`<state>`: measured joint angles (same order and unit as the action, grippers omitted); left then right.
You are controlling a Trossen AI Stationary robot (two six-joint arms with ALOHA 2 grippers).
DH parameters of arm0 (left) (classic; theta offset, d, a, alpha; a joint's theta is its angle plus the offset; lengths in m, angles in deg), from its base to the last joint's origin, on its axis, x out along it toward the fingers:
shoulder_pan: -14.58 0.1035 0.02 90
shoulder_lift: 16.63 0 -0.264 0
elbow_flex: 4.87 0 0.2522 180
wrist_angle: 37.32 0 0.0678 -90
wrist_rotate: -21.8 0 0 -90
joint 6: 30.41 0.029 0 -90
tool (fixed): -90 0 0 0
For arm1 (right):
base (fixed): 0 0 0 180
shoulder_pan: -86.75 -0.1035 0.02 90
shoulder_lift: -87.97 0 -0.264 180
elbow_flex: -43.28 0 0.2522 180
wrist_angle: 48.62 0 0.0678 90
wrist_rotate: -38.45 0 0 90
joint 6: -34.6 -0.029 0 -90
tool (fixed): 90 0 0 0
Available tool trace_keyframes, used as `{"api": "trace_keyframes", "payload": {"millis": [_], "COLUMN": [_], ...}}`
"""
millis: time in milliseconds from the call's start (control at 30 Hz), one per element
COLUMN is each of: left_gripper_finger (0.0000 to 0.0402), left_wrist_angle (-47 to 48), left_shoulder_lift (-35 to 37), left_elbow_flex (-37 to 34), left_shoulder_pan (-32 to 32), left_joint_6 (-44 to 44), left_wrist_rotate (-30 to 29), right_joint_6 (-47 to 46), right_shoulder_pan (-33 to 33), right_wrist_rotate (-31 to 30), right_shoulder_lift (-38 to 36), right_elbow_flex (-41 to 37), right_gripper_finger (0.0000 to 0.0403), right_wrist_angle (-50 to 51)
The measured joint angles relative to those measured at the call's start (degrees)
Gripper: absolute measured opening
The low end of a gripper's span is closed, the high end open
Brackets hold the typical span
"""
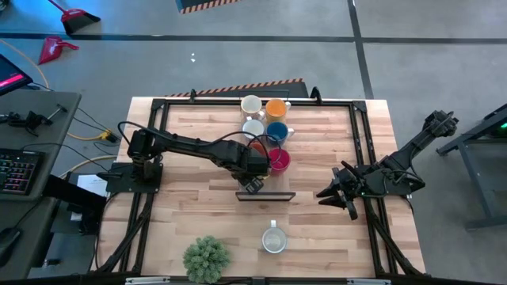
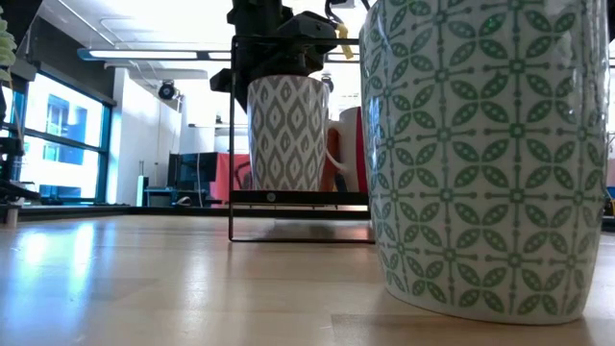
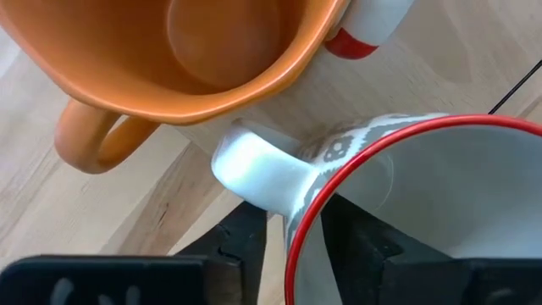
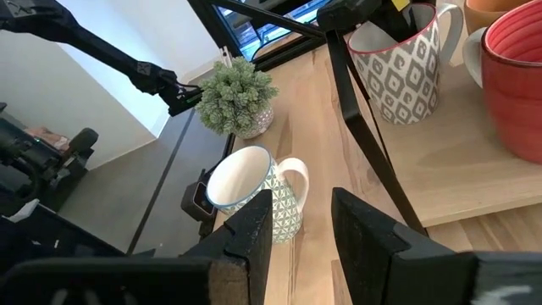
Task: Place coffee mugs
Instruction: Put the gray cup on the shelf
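Observation:
My left gripper [image 1: 253, 182] reaches to the table's middle and is opening around the wall of a white mug with a grey diamond pattern and a red rim [image 2: 286, 130], over a low black stand [image 1: 265, 195]. Just behind it an orange mug [image 3: 195, 59] and a red-pink mug [image 1: 279, 161] stand on their bases. Farther back are two white mugs [image 1: 252, 104], another orange one [image 1: 276, 108] and a blue one [image 1: 277, 132]. A green-patterned mug [image 1: 273, 240] stands alone near the near edge. My right gripper [image 1: 337, 194] hangs open on the table's right, touching nothing. My left gripper's parted fingers straddle the grey-patterned mug's wall at the red rim [image 3: 292, 246], right beside the white handle [image 3: 258, 169]. One finger [image 3: 360, 241] is inside the mug and the other [image 3: 246, 241] outside. The fingers come from above, pointing down. The mug is upright, its base level with the stand's shelf [image 2: 303, 197]; whether it rests there I cannot tell.
A green spiky plant ball [image 1: 207, 257] sits at the near edge, left of the green-patterned mug. A black rail frame [image 1: 158, 111] runs round the tabletop. Bare wood lies between the stand and the near edge.

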<state>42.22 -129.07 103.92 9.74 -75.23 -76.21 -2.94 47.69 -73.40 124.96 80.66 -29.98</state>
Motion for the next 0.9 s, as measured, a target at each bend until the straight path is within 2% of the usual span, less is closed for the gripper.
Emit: {"api": "trace_keyframes", "payload": {"millis": [333, 900], "left_gripper_finger": [0.0141, 0.0148], "left_wrist_angle": [0.0, 2.6], "left_shoulder_lift": [0.0, -0.4], "left_elbow_flex": [0.0, 4.7], "left_shoulder_pan": [0.0, 0.0], "left_joint_6": [-0.1, 2.3], "left_wrist_rotate": [2.2, 1.6], "right_joint_6": [0.0, 0.0], "right_shoulder_pan": [0.0, 0.0], "right_wrist_rotate": [0.0, 0.0], "right_shoulder_lift": [0.0, 0.0], "right_elbow_flex": [0.0, 0.0], "right_gripper_finger": [0.0106, 0.0106], "right_wrist_angle": [0.0, 0.0]}}
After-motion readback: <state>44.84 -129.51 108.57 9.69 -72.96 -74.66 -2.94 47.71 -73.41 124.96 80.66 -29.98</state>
